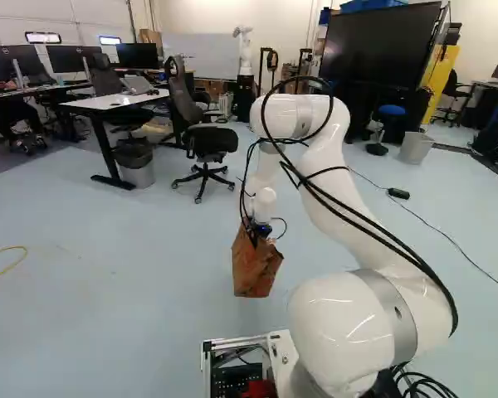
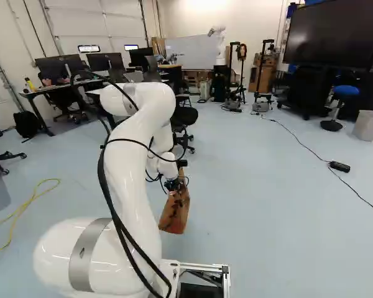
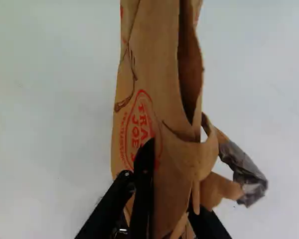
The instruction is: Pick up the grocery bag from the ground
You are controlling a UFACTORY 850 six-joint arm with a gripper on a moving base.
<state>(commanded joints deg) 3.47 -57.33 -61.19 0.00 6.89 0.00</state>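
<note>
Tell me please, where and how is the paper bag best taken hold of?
Probably the paper bag is best gripped by its upper edge, from above, with the pincer closing across the broad sides, as it holds it now. The top narrows towards this edge, while the body hangs wider below.

Pale blue floor [image 1: 133, 249]; white wall [image 1: 207, 16] behind whiteboard [image 1: 191, 50]; dark screen [image 1: 378, 50], right in my base views; office chair [image 1: 212, 143] beside white-topped desk [image 1: 108, 103].
</note>
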